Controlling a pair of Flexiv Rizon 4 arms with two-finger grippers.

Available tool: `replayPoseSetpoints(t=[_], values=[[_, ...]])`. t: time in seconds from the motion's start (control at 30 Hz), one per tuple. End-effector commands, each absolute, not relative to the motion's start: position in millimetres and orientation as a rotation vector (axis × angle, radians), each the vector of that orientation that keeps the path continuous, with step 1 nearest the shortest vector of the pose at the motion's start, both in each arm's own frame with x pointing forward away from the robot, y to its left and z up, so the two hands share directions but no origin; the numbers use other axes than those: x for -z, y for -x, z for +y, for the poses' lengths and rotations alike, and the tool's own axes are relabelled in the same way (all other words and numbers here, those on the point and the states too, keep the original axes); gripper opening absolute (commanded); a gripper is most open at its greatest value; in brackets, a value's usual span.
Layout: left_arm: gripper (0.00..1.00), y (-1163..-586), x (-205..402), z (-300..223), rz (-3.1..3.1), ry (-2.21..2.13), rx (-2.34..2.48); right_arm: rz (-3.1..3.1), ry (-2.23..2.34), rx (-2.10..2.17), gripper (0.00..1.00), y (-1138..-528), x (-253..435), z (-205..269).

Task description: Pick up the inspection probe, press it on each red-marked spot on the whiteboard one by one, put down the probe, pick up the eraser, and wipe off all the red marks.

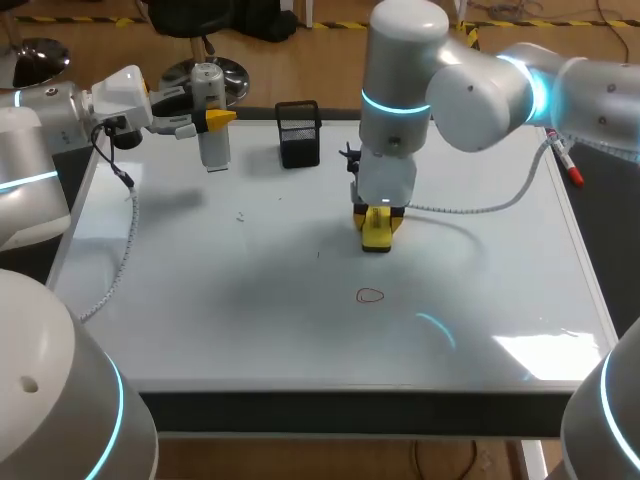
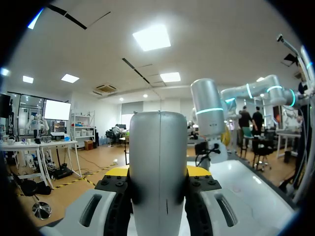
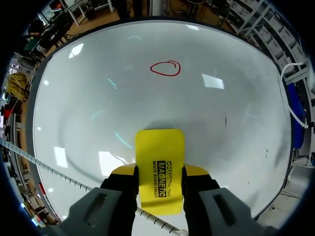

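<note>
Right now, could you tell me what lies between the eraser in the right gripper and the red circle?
Only bare whiteboard lies between the eraser and the red circle, shown clearest in the right wrist view.

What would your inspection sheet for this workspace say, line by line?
Surface: whiteboard lies flat, one red circle on it, near the middle.
Job's things: grey probe upright at the far left corner; yellow eraser down at the board, beyond the circle.
Clutter: black mesh cup at the far edge; red marker at the right edge.
Grippers: left gripper shut on the probe; right gripper shut on the eraser.
Cables: one white cable drapes over the board's left side; a second white cable loops by the eraser.
Surroundings: a lab with shelves, chairs and people.
</note>
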State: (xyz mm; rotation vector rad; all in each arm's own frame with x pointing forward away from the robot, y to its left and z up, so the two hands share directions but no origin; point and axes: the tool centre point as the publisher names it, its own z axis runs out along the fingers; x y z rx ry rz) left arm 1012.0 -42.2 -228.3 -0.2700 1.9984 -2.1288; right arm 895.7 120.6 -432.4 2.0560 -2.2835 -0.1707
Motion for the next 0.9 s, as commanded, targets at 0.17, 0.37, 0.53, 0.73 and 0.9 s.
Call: replayPoseSetpoints(t=[0.17, 0.37, 0.53, 0.73, 0.9], values=[[0.00, -1012, 228, -43, 1.996, 0.270, 2.129, -2.291, -2.047, 0.163, 0.00, -891, 437, 103], [0.00, -1012, 228, -43, 1.996, 0.270, 2.129, -2.287, -2.039, 0.151, 0.00, -890, 436, 97], [0.00, -1012, 228, -43, 1.996, 0.270, 2.129, -2.286, -2.031, 0.143, 0.00, -889, 435, 94], [0.00, -1012, 228, -43, 1.996, 0.270, 2.129, -2.289, -2.031, 0.131, 0.00, -891, 430, 94], [0.00, -1012, 228, -43, 1.996, 0.270, 2.129, -2.295, -2.044, 0.111, 0.00, -896, 417, 94]])
